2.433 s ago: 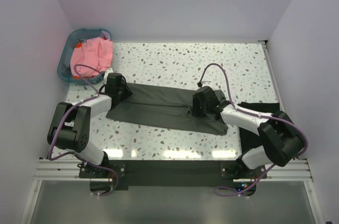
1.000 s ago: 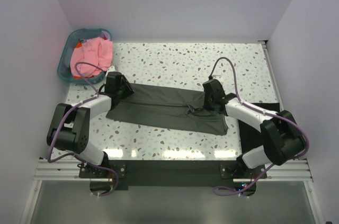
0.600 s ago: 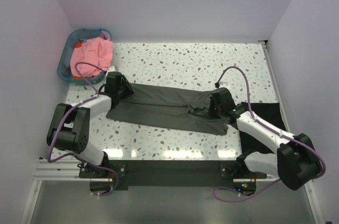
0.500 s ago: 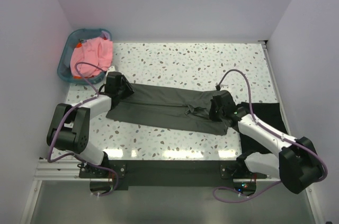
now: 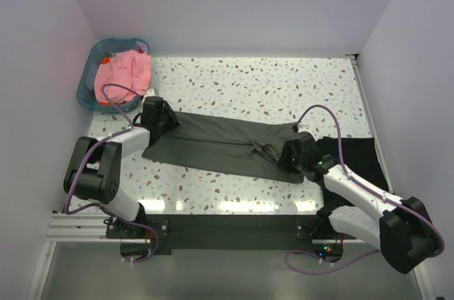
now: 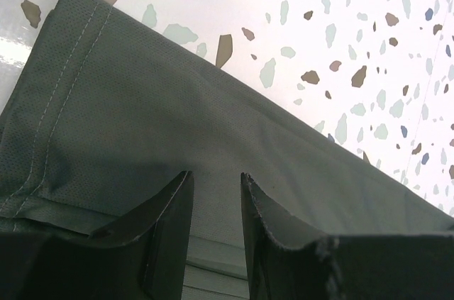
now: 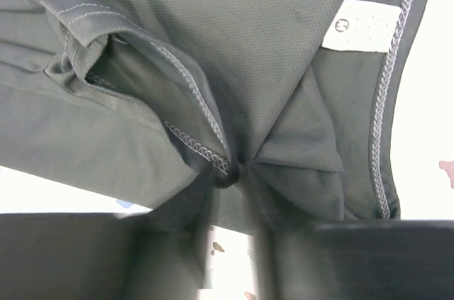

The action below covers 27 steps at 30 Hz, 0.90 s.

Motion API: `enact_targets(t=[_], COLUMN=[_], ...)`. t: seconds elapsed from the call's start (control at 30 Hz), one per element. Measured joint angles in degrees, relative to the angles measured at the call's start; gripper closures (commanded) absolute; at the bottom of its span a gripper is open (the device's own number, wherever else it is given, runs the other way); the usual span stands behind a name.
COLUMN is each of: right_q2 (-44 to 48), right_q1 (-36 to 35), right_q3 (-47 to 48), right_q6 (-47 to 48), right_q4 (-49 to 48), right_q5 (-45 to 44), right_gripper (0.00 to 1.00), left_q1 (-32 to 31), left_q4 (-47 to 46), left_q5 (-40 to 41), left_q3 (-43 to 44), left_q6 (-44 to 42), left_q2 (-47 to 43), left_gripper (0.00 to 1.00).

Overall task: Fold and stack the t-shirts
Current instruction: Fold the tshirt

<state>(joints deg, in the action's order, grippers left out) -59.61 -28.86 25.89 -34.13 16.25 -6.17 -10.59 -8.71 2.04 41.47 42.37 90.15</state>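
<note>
Olive shirt [image 5: 220, 145] lies lengthwise on the tabletop [image 5: 248, 87], left end effector [image 5: 157, 117] over one end with its fingers apart, right end effector [image 5: 287, 154] pinching the bunched other end, likely to pull it flat for folding.

Two arms were seen, the left arm [image 5: 126, 141] and the right arm [image 5: 355, 190], each built of smooth white link shells joined by bulky, rounded black joint housings. A thin purple cable [image 5: 113, 91] was looped along each arm. Both were bolted to a black base plate [image 5: 227, 225] set on a silver rail [image 5: 71, 225]. The left gripper [image 6: 215, 174] was fitted with matte black fingers [image 6: 167, 243], one ragged along its edge. The right gripper [image 7: 230, 188] was shown dark and blurred.
</note>
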Motion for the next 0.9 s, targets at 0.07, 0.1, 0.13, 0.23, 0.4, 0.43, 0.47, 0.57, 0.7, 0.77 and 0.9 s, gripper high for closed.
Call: enact_targets(t=[0.07,0.1,0.13,0.23,0.4,0.43,0.47,0.57,0.7,0.77,0.9], right_q2=[0.00,0.00,0.00,-0.02,-5.01,-7.50,-10.25,-18.99,-26.75,-27.50,-26.25], right_q1=[0.00,0.00,0.00,0.00,1.42,2.25,2.95,4.17,3.72,2.73,-1.03], right_q3=[0.02,0.20,0.52,3.45,12.07,13.79,15.32,18.84,19.96,19.96,19.82], right_q6=[0.00,0.04,0.04,0.33,1.36,1.60,1.84,2.34,2.67,2.67,2.54], right_q4=[0.13,0.44,0.68,2.80,2.69,2.12,1.27,-0.26,-1.14,-1.01,-1.31], right_q5=[-0.09,-0.20,-0.28,-1.53,-4.57,-4.79,-4.87,-5.14,-4.24,-4.02,-3.13], right_gripper=[0.55,0.53,0.53,0.56,0.69,0.71,0.75,0.82,0.87,0.87,0.86], left_q1=[0.00,0.00,0.00,0.00,0.00,0.00,0.00,0.00,0.00,0.00,0.00], left_q4=[0.00,-0.09,-0.17,-0.24,-0.26,-0.22,-0.24,-0.20,-0.07,0.02,0.15], left_q5=[-0.13,-0.17,-0.17,-0.22,-0.33,-0.35,-0.37,-0.37,-0.35,-0.33,-0.31], left_q3=[0.00,0.00,0.00,0.00,0.00,0.00,0.00,0.00,0.00,0.00,0.02], left_q6=[0.00,0.00,0.00,0.02,0.02,0.02,0.02,0.00,0.00,0.00,0.00], left_q2=[0.09,0.09,0.09,0.09,0.09,0.09,0.09,0.09,0.09,0.09,0.09], left_gripper=[0.62,0.62,0.62,0.62,0.62,0.62,0.62,0.62,0.62,0.62,0.62])
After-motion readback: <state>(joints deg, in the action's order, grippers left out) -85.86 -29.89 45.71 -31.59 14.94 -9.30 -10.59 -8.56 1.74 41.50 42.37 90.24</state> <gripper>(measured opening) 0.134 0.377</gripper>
